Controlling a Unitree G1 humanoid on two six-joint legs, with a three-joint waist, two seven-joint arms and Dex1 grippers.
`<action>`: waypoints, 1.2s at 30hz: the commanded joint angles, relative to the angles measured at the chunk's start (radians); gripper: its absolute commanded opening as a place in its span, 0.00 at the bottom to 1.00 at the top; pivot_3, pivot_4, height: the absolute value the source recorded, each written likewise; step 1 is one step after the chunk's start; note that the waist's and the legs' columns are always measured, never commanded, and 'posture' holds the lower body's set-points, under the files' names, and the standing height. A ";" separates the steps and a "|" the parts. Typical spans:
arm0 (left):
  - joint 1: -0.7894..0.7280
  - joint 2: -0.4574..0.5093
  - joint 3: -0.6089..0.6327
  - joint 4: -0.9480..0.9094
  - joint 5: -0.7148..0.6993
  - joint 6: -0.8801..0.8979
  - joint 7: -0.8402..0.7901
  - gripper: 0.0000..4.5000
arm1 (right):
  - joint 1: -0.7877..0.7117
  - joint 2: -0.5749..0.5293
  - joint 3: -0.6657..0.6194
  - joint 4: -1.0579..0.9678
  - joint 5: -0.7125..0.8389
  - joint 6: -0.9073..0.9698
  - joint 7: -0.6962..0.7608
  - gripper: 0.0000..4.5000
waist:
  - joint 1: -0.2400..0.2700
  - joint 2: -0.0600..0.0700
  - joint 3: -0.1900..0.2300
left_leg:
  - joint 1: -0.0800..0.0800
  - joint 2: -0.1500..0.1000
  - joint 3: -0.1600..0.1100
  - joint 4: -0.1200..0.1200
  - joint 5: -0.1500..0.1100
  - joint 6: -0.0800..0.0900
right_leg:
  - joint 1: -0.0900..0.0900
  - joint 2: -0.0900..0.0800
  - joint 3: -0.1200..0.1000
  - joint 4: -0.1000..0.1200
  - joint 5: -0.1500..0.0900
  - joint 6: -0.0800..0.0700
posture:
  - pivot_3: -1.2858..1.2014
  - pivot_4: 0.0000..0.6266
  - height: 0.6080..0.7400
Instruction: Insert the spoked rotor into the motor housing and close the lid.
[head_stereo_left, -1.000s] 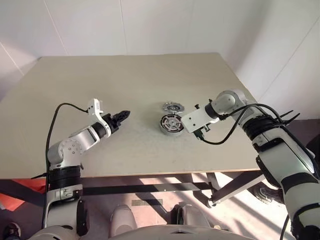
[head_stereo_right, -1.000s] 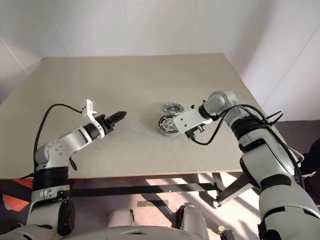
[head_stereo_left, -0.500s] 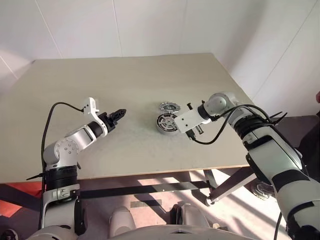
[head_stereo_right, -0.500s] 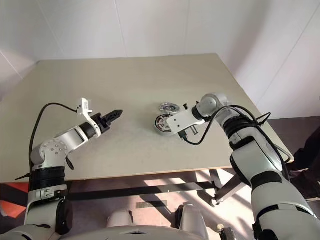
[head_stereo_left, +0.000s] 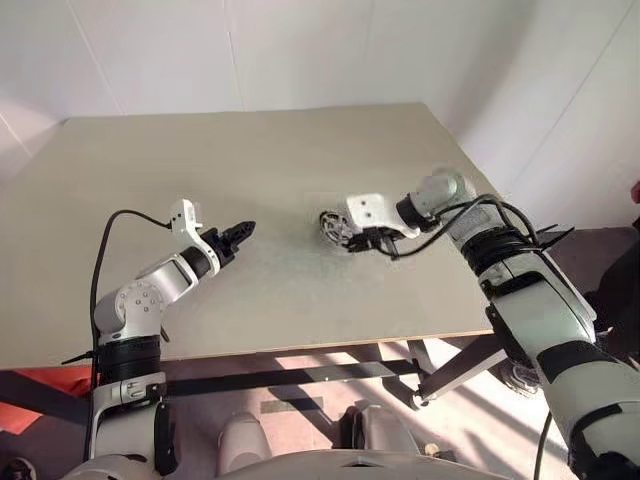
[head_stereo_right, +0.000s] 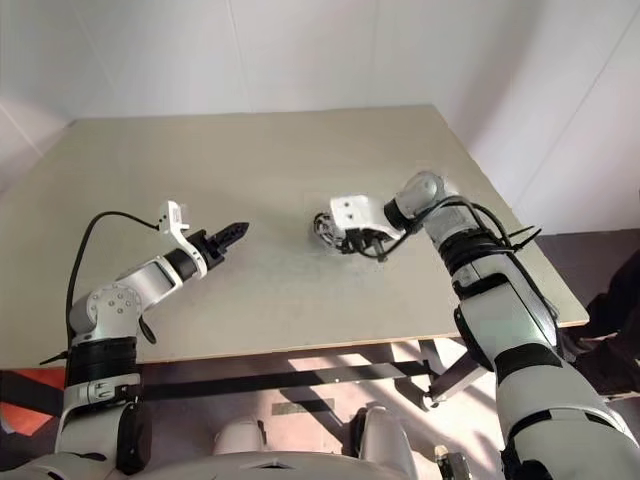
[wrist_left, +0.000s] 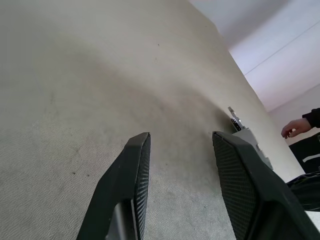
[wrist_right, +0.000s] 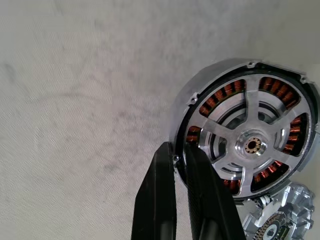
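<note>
One motor housing (wrist_right: 245, 145) with spoked rotor (wrist_right: 252, 146) inside, one lid (wrist_right: 280, 225) beside; right gripper (wrist_right: 180, 165) fingers clenched on the housing rim, left gripper (wrist_left: 180, 165) fingers released.

Site: bare test room / robotics lab, not a home or shop. Evidence: plain white panel walls (head_stereo_left: 300, 50) w/ thin seams across top of frame; single beige table (head_stereo_left: 200, 150) filling centre, top almost bare, no furnishings. Lower centre, under table edge: dark metal frame bar (head_stereo_left: 300, 378) on a pale hard floor w/ sunlight patches. Centre-right on the table: motor parts, a round can w/ copper windings (wrist_right: 247, 145), i.e. bench assembly work. Person's hand (wrist_left: 295, 127) and dark sleeve at right edge, standing by the table.
</note>
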 joint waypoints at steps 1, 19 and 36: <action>0.003 -0.002 0.005 -0.058 -0.015 -0.011 0.008 0.46 | -0.058 0.032 -0.080 -0.186 0.103 0.250 -0.011 0.04 | 0.004 0.000 0.000 | -0.001 0.002 0.000 0.000 0.000 0.000 | 0.000 0.001 -0.001 0.000 0.000 0.000 | 0.52 0.00 1.00; 0.166 0.066 0.144 -0.257 -0.088 -0.006 0.081 0.46 | -0.043 0.286 -0.043 -0.284 0.174 0.973 -0.304 0.04 | 0.031 0.001 0.000 | 0.005 0.003 0.000 -0.001 0.000 -0.004 | 0.001 0.001 -0.002 -0.001 0.000 0.000 | 0.52 0.00 1.00; 0.172 0.067 0.139 -0.268 -0.109 -0.032 0.126 0.46 | -0.071 0.392 -0.048 -0.049 0.176 0.935 -0.438 0.30 | 0.031 0.000 0.000 | 0.007 0.003 0.000 -0.001 0.001 -0.006 | 0.002 0.001 -0.001 0.000 -0.001 0.000 | 0.52 0.00 1.00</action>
